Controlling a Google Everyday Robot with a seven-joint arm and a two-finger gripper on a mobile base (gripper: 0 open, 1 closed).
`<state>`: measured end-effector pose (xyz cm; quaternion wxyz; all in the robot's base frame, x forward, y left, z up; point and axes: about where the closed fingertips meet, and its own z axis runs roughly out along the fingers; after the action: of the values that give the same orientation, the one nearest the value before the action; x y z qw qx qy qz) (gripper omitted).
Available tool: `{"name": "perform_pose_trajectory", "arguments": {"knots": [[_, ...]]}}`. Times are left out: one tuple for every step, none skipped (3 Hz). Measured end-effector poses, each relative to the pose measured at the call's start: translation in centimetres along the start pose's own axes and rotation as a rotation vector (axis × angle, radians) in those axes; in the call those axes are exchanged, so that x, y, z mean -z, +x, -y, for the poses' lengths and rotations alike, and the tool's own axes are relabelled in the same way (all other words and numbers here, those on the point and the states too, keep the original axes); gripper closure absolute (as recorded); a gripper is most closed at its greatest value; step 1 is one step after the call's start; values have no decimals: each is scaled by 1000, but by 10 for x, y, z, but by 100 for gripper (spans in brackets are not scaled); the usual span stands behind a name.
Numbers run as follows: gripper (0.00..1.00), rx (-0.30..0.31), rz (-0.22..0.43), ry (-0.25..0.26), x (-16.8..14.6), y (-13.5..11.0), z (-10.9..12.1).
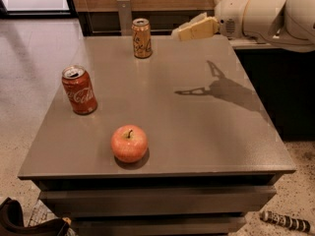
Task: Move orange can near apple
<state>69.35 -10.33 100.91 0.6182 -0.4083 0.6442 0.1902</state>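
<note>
Camera view: approach phase, none of the move done yet.
I am holding the gripper (189,29) in the air above the far side of the table (206,136), right of the orange can (141,38) and apart from it; it is fully open. The orange can is standing upright at the far edge, well apart from the apple (129,143) sitting near the front. I am judging grasp, carry and set-down all left to do.
</note>
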Motion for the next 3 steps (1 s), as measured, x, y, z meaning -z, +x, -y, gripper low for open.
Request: {"name": "perform_pose_trajectory", "arguments": {"knots": [[0,-19,10,-34,-32,10,5],[0,-55,38,-78,-80,27,10],[0,-107,49,-130,-135,54,10]]}}
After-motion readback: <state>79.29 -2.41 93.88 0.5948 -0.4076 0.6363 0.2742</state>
